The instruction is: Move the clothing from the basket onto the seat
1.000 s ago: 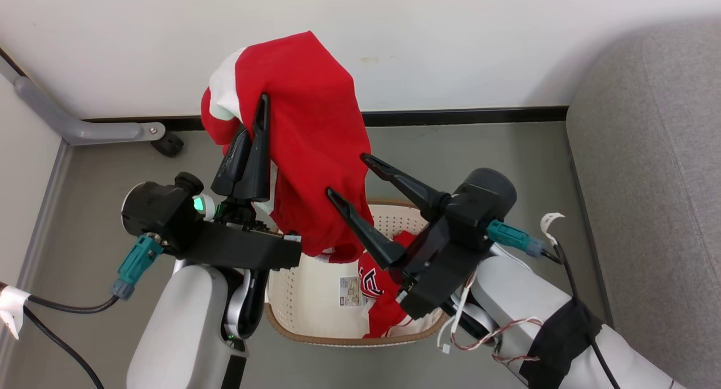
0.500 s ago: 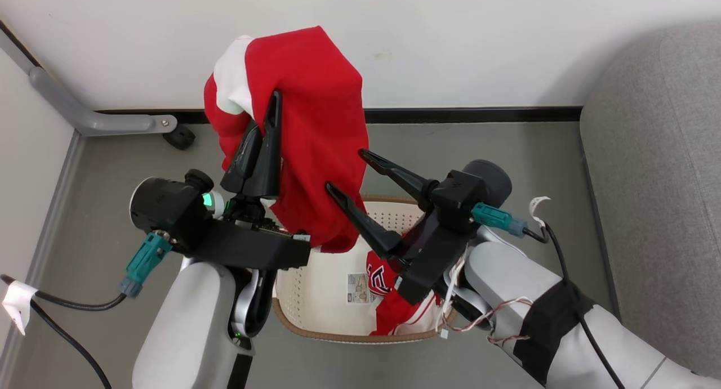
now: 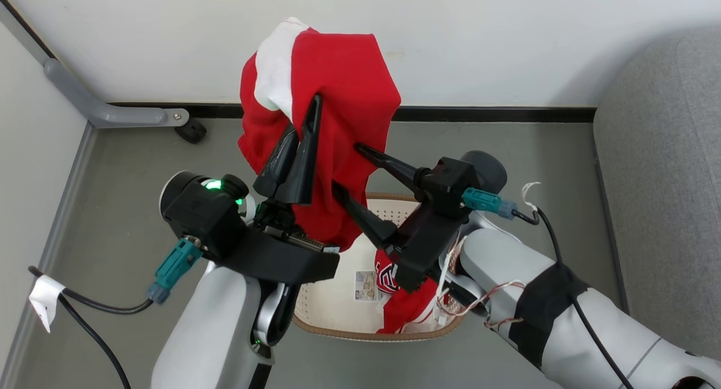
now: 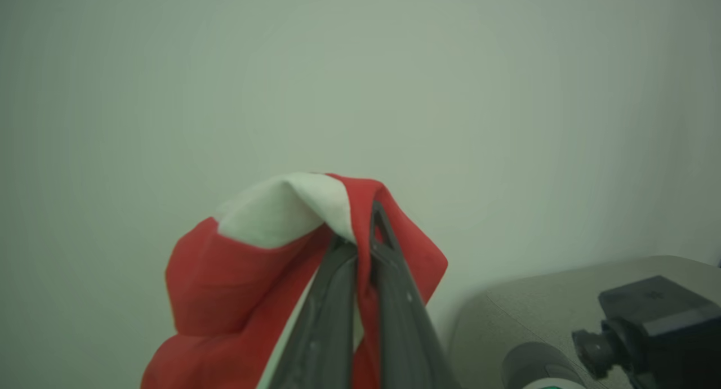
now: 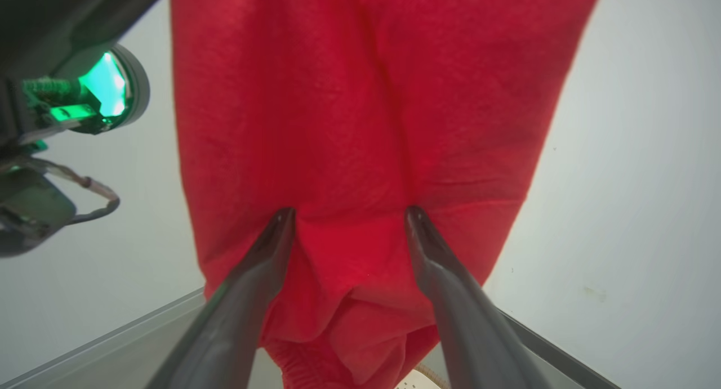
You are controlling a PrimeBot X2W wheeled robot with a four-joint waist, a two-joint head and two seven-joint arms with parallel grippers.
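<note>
We have our left gripper (image 3: 307, 119) clamped on a red garment (image 3: 343, 74) with a white panel, lifted clear of the basket (image 3: 332, 328) — the cloth drapes down around it. Our right gripper (image 3: 346, 166) stands spread wide, both tips against the hanging cloth. A second red garment (image 3: 408, 313), with lettering, lies in the basket's right end. The grey seat (image 3: 664, 180) is off to our right, apart from the basket.
</note>
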